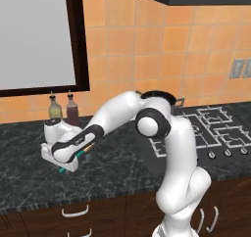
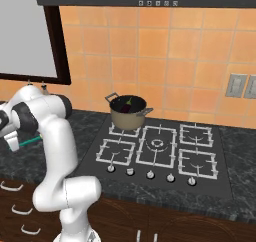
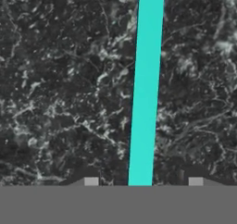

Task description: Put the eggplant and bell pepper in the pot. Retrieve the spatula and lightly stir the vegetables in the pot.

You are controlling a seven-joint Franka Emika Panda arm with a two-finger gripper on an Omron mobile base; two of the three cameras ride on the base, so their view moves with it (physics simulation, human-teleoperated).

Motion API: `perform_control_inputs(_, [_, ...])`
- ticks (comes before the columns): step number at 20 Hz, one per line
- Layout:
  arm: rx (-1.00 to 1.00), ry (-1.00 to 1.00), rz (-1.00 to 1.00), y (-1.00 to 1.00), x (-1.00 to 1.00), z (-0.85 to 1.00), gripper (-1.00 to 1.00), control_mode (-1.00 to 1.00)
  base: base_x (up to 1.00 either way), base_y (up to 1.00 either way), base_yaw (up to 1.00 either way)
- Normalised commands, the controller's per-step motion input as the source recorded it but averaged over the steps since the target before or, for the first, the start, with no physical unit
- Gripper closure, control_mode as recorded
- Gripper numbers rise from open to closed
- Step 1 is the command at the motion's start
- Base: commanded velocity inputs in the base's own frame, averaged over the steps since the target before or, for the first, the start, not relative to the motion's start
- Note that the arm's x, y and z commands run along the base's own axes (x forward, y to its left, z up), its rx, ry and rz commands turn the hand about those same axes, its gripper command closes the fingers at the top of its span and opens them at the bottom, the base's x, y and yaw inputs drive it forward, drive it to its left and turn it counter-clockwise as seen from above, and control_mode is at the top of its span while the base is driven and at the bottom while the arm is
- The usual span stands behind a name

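The pincer [image 3: 143, 181] hangs low over the dark speckled bench [image 3: 55, 102], left of the stove [image 2: 160, 148]. Its two tips stand apart on either side of the teal handle of the spatula [image 3: 146, 89], not touching it. The spatula lies flat on the bench. The pot [image 2: 129, 113] sits on the back left burner with the dark eggplant [image 2: 127, 104] inside. Two bottles [image 1: 63, 111] stand by the wall.
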Motion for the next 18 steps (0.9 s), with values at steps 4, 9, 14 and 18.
perform_control_inputs(4, [0.17,-0.05,0.0,-0.01,0.0,-0.52,1.0,-1.0,0.0,0.0,0.0])
perform_control_inputs(9, [0.19,-0.12,0.0,0.0,0.0,-0.51,1.0,-1.0,0.0,0.0,0.0])
perform_control_inputs(14, [0.2,-0.18,0.0,-0.02,0.0,-0.29,1.0,-1.0,0.0,0.0,0.0])
perform_control_inputs(18, [0.18,-0.11,0.0,-0.05,0.0,-0.29,1.0,-1.0,0.0,0.0,0.0])
